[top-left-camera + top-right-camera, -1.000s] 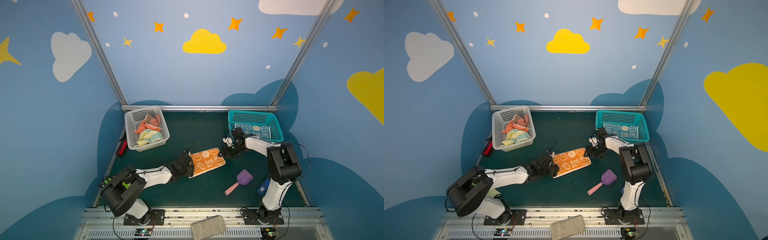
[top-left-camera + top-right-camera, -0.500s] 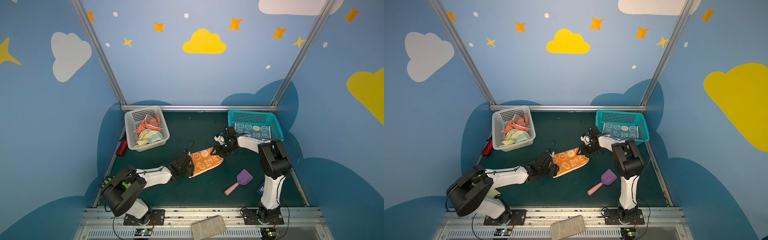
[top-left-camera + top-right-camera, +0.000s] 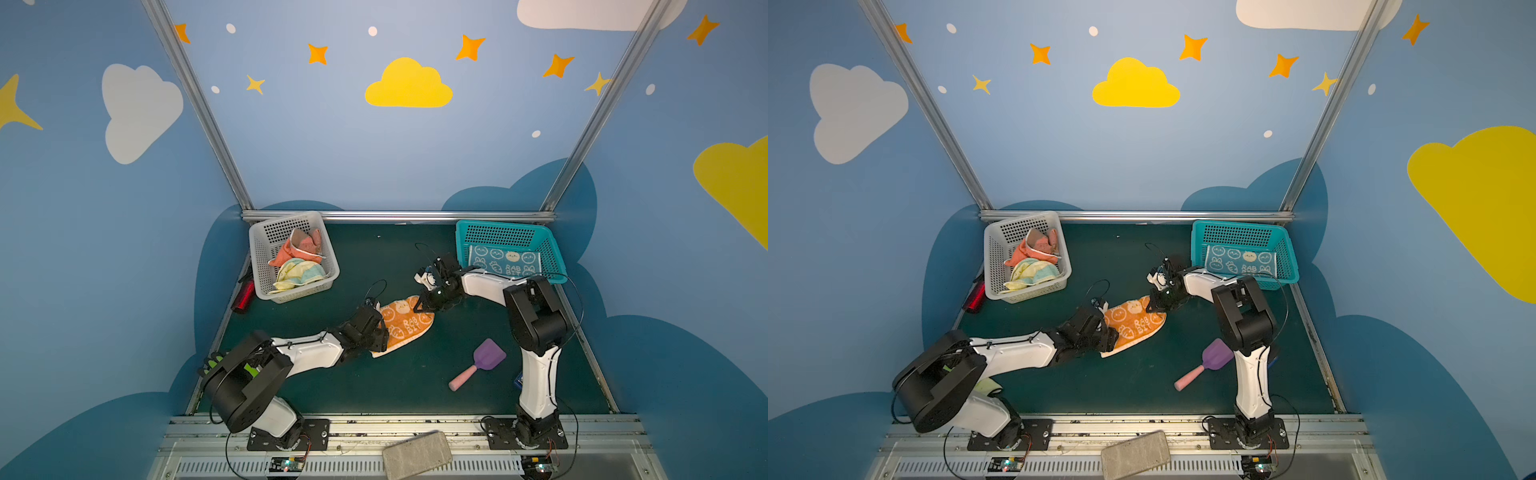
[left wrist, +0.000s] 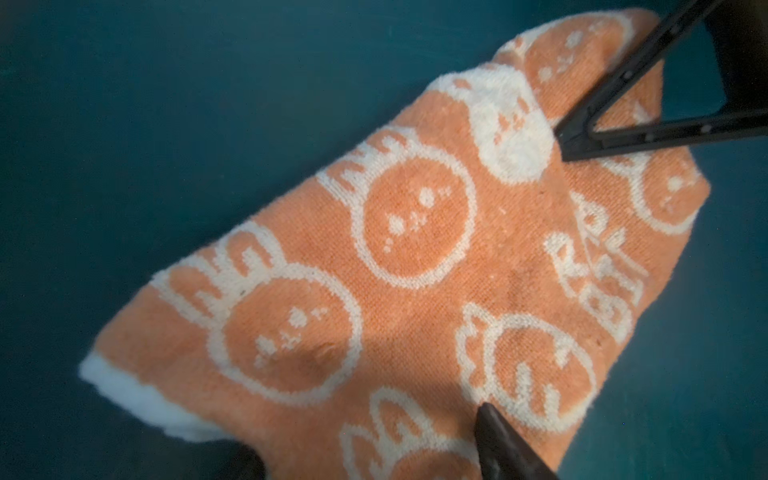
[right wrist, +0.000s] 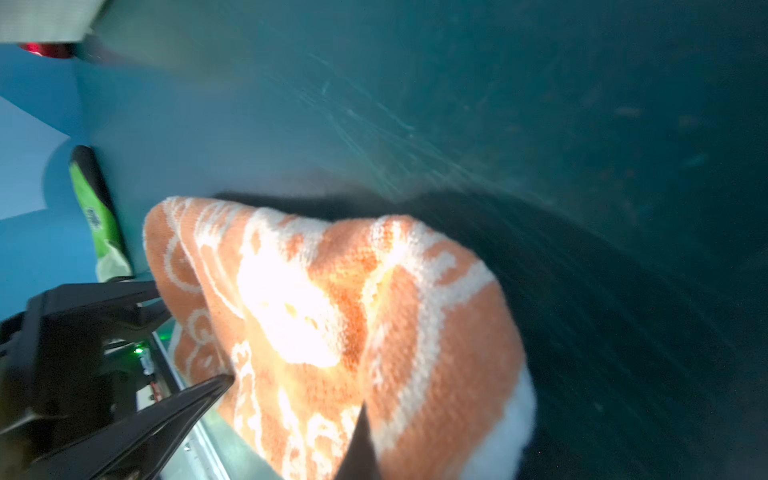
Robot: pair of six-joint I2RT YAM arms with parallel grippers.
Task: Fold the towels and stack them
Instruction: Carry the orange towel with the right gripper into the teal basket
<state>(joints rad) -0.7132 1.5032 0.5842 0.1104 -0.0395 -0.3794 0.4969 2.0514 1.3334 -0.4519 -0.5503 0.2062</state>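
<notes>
The right gripper (image 4: 561, 141), pinching the towel's (image 3: 405, 324) upper-right corner, should sweep low toward lower left while the spread left gripper (image 3: 377, 330) pins the rest.

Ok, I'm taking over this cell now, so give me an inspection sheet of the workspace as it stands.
Surface: dark green mat, faint scratches.
Job's things: orange rabbit towel on the mat between the arms, far corner pinched up; blue rabbit towel flat in the teal basket; salmon towel and yellow-blue striped towel crumpled in the grey basket.
Clutter: purple scoop, red object at the mat's edge, lime-green glove, grey block on the front rail.
Grippers: left gripper open over that towel's near end; right gripper shut on its far corner.
Cables: thin black loops at both wrists.
Surroundings: blue walls with clouds and stars, aluminium frame posts.
</notes>
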